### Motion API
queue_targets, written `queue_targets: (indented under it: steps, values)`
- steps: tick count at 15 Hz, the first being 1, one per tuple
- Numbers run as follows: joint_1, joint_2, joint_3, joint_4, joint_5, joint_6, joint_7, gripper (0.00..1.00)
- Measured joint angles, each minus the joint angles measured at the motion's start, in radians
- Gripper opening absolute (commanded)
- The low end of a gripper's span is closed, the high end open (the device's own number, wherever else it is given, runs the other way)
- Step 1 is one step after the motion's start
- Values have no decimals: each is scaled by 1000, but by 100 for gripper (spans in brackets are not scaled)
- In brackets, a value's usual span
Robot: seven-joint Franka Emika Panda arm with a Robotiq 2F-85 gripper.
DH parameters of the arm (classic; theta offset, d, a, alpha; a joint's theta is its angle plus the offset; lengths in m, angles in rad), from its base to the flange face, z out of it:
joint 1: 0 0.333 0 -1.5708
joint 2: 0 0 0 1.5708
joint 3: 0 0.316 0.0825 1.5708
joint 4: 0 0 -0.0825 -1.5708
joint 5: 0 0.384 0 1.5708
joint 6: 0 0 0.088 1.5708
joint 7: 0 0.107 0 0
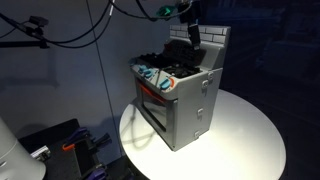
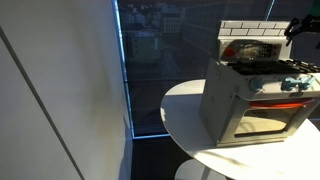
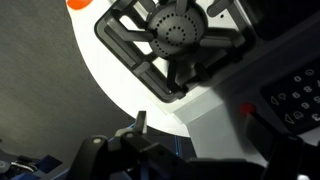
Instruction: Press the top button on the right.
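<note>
Judging from the shots, nothing's been pressed yet: the gripper (image 1: pixel 193 36) is held above the right end of the toy stove's back panel, and it's open.

Air open above stove (image 1: pixel 185 105) front; brick back panel (image 1: pixel 212 40) blocks rear; cables (image 1: pixel 70 35) hang overhead.
</note>
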Motion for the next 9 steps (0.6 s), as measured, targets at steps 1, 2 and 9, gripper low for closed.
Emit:
queue_targets:
  steps: [1,2,9]
  values:
    - [0,5,-1,2,0,0,0,100]
    - [1,9,-1,4,1,0,0,100]
    - [10,33,-3,15,3,-1,-2,100]
